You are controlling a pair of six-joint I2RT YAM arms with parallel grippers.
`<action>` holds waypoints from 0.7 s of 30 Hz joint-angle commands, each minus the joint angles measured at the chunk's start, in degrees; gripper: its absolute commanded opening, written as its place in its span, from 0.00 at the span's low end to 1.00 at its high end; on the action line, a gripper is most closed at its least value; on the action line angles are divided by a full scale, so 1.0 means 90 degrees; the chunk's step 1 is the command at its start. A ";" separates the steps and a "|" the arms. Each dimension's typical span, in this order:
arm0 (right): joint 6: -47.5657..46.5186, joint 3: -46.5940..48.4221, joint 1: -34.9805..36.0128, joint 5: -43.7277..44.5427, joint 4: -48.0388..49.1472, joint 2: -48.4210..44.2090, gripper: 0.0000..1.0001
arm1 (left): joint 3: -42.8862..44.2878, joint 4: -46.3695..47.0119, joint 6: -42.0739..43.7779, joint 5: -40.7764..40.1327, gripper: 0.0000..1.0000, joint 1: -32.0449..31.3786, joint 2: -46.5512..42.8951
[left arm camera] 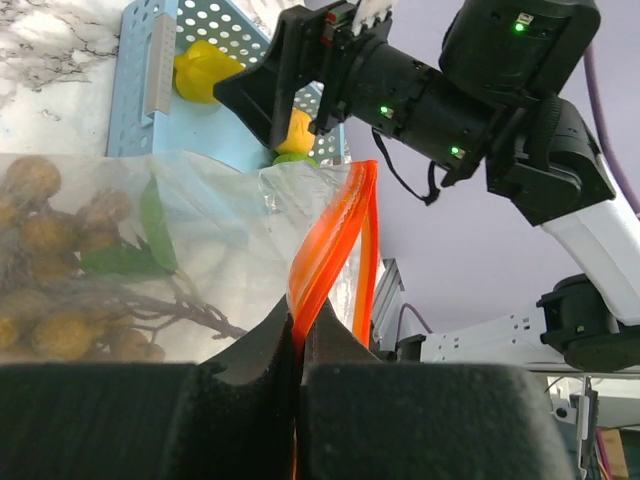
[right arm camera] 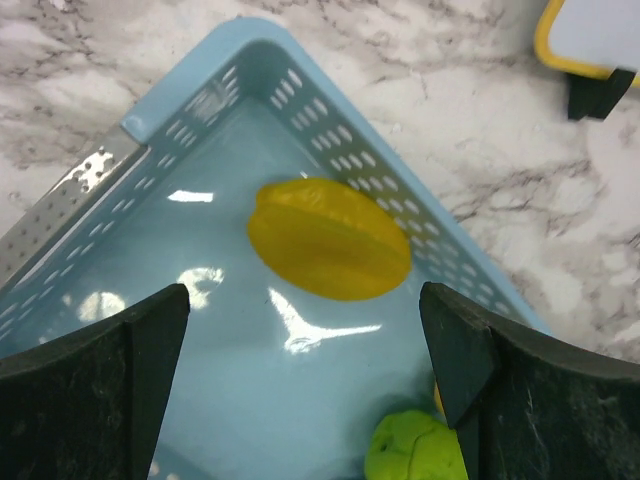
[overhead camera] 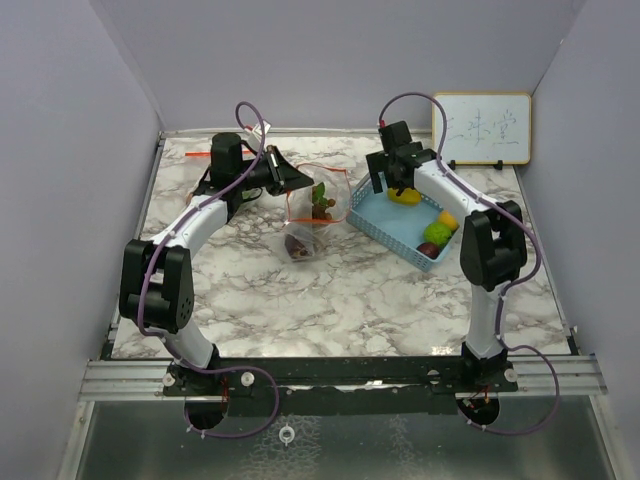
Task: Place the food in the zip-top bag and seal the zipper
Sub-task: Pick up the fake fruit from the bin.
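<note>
No text, label or number is readable in any view. The whiteboard [overhead camera: 481, 128], standing against the back wall at the far right of the table [overhead camera: 350, 290], bears faint handwritten marks, too pale and small to make out.

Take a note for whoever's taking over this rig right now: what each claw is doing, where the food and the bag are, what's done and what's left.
Left claw: shut on the orange zipper of the zip-top bag, holding its mouth up.
Right claw: open, holding nothing, hovering over the yellow fruit in the blue basket.
Done: brown grape bunch with its green leaves is in the bag.
Left: the yellow fruit, the lime-green fruit and the other pieces in the basket go into the bag; then seal the zipper.
</note>
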 commanded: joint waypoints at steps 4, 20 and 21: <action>-0.1408 -0.0265 -0.0072 0.0059 0.1625 0.0491 0.99 | 0.0035 0.0201 -0.0066 0.0337 0.00 0.0009 0.0066; -0.1088 -0.0729 -0.0284 -0.0101 0.1553 0.0925 0.56 | 0.0106 0.0167 -0.0094 0.0371 0.00 0.0031 0.0225; -0.0999 -0.0770 -0.0282 -0.0127 0.1529 0.0863 0.45 | 0.0105 0.0163 -0.0095 0.0369 0.00 0.0031 0.0225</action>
